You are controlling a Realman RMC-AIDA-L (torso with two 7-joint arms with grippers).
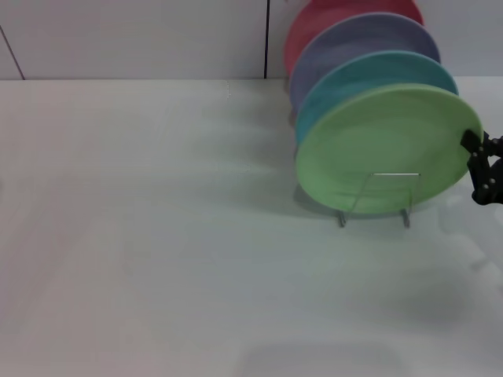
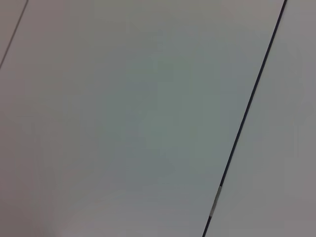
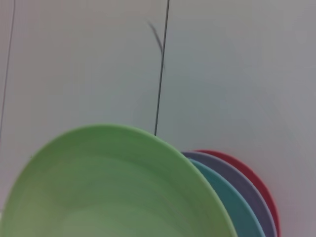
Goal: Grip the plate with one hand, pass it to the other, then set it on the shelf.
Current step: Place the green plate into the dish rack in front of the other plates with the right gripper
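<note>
White table (image 1: 157,259): plate (image 1: 385,149) upright in rack on shelf (image 1: 376,206); right gripper (image 1: 478,161) at its rim, grip state unclear, release likely soon.

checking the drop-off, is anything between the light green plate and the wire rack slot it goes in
Nothing visible: the round matte light-green plate is upright in the thin silver wire rack, frontmost, with the right gripper at its edge.

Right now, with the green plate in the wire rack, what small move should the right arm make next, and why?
Probably make sure the plate rests in the rack, then open the fingers if they are still closed on it. The round matte light-green plate is on edge in the front slot of the thin silver wire rack, ahead of the turquoise plate, but whether the right gripper still holds its rim is unclear. The left gripper is not in view.
</note>
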